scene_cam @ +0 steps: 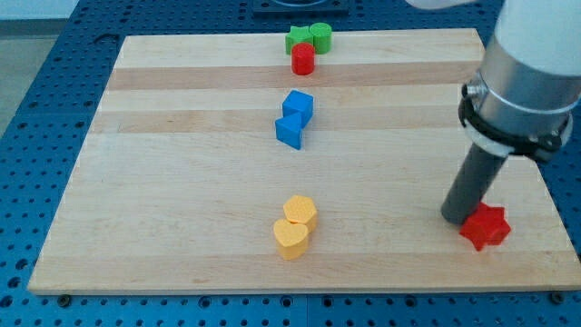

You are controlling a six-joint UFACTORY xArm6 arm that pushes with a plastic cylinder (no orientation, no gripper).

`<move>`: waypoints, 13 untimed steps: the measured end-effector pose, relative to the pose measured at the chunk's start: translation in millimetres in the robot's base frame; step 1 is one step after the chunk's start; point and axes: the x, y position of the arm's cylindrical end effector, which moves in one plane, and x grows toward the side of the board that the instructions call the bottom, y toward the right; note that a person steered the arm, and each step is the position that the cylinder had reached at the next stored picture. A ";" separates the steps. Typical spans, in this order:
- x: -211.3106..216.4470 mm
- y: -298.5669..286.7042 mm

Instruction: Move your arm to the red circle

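The red circle (pixel 302 60) is a short red cylinder near the view's top centre, touching the two green blocks above it. My tip (pixel 457 218) is at the view's lower right, far from the red circle, touching the left edge of a red star block (pixel 485 227). The rod rises up and to the right into the arm's grey body (pixel 526 73).
A green block (pixel 297 39) and a green cylinder (pixel 320 36) sit at the board's top edge. Two blue blocks (pixel 297 105) (pixel 290 131) lie touching in the middle. A yellow hexagon (pixel 300 211) and a yellow heart (pixel 290 239) touch at bottom centre. The wooden board (pixel 163 182) rests on a blue pegboard.
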 end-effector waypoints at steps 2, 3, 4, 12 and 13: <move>-15.0 -1.0; -70.1 7.3; -121.6 5.5; -241.6 -321.2; -270.4 -324.4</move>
